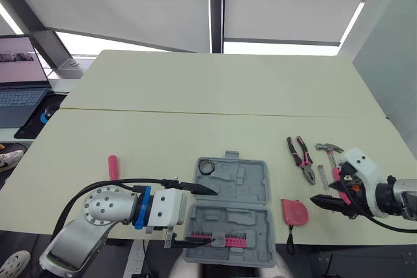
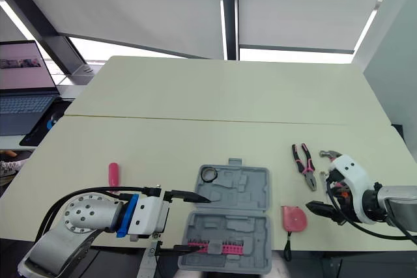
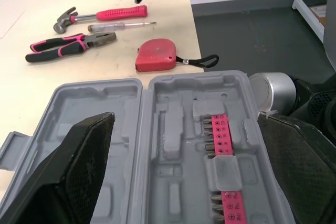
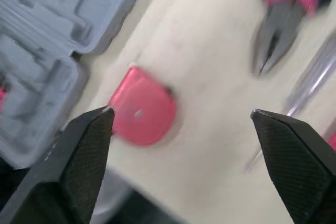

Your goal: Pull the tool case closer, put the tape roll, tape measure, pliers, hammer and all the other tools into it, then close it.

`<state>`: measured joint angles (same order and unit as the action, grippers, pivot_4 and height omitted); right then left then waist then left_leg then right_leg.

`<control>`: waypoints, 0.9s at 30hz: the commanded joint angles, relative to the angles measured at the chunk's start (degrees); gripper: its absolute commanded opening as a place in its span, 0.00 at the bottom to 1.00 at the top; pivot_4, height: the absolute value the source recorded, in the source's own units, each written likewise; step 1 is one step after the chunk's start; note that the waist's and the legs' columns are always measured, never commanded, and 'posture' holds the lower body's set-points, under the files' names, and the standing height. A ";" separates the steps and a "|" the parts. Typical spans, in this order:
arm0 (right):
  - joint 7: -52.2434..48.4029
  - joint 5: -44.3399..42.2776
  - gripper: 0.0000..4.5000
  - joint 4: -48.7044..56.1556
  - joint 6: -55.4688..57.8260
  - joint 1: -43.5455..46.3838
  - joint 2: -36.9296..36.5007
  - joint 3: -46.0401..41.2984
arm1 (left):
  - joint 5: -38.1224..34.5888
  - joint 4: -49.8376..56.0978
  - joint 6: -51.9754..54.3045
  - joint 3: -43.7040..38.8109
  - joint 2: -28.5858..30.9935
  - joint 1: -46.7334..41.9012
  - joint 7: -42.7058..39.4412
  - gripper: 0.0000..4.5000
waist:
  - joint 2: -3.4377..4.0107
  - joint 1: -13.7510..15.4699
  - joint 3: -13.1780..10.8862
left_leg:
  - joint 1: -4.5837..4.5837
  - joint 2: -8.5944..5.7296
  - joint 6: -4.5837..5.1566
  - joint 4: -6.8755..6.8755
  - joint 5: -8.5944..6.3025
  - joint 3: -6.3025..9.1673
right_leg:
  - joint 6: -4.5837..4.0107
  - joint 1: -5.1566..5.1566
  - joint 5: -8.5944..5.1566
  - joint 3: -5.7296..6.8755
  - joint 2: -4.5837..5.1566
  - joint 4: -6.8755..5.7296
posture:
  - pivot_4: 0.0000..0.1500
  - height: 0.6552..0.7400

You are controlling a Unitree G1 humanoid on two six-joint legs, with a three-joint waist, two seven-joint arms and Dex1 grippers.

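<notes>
A wide pale table (image 1: pixel 195 96) runs across the scene, with an open laptop (image 1: pixel 19 89) on a lower surface off its far left corner. At the near edge, about the middle, the grey tool case (image 1: pixel 251 183) lies opened flat, one half toward the robot and the lidded half beyond it, latch tab pointing away. The left gripper (image 1: pixel 214 217) reaches in from the left at the case's left side with its fingers spread wide, one black finger over the far half and the other over the near half; whether either touches the plastic cannot be told. The right gripper (image 4: pixel 181 113) hangs low over the table to the right of the case, its fingers released and well apart, holding nothing, with the red tape measure (image 1: pixel 294 211) just beside its tips, between it and the case. The hammer (image 1: pixel 330 150) lies farther right, head away from the robot, its pink handle partly covered by the right wrist. The pliers (image 1: pixel 301 157), with pink and black handles, lie just left of the hammer, jaws pointing toward the robot. A thin screwdriver (image 3: pixel 121 25) lies between pliers and hammer. A pink bit strip (image 1: pixel 228 240) sits in the near half of the case. A short pink tool (image 1: pixel 113 166) lies alone on the table well to the left of the case. The small black tape roll (image 1: pixel 207 166) rests in the far left corner of the case.
</notes>
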<state>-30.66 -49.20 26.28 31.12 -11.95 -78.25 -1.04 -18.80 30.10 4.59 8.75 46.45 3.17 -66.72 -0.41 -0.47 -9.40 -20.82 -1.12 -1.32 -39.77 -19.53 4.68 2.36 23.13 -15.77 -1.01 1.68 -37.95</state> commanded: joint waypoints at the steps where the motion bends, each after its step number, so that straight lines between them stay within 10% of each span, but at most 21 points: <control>1: -15.48 27.85 0.99 -9.70 -37.60 -0.58 5.21 7.56 | -0.18 1.90 -0.07 0.55 -0.50 -0.57 0.73 1.00 | 0.01 0.18 -0.02 | -0.01 -0.07 -0.02 -0.02 0.01 -0.01 | -0.02 0.00 0.01 -0.04 0.06 -0.01 | 1.00 1.00; 27: -33.26 44.07 0.99 -33.59 -50.42 10.38 25.28 12.02 | -1.60 2.62 3.67 2.47 0.33 -5.36 -2.26 1.00 | 0.03 0.24 -0.06 | 0.07 -0.19 -0.02 -0.09 0.01 -0.11 | -0.09 -0.01 0.10 -0.21 0.45 -0.16 | 1.00 1.00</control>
<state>-63.69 -5.58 -7.42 -18.14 -1.71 -53.12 11.33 -20.11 31.22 8.44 10.97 46.31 -1.82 -68.51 -0.38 -0.23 -9.46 -20.75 -1.31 -1.33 -39.86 -19.51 4.56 2.26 23.11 -15.67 -1.21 2.12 -38.12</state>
